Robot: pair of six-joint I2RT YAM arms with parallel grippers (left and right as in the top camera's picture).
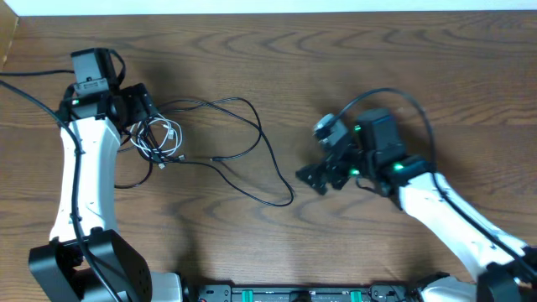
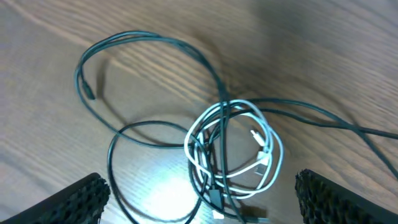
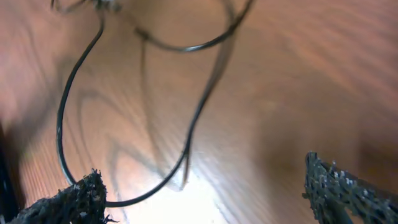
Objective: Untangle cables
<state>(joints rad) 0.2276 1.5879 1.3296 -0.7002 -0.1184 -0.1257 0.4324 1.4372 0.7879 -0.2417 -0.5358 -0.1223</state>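
Note:
The cables lie tangled left of the table's middle. A white cable (image 1: 164, 138) (image 2: 264, 163) is coiled in small loops, with the black cables (image 1: 252, 126) (image 2: 143, 37) threaded through it. My left gripper (image 1: 143, 113) (image 2: 202, 208) hovers open right over the coil, nothing between its fingers. One long black loop (image 1: 285, 200) (image 3: 62, 124) reaches toward the right. My right gripper (image 1: 323, 172) (image 3: 205, 199) is open just right of that loop's end. In the right wrist view the loop's bend passes close by the left finger (image 3: 71, 202).
The wooden table (image 1: 403, 59) is bare around the cables. Thick black wires (image 1: 25, 92) run along the robot arms. A black rail (image 1: 294, 294) lines the front edge.

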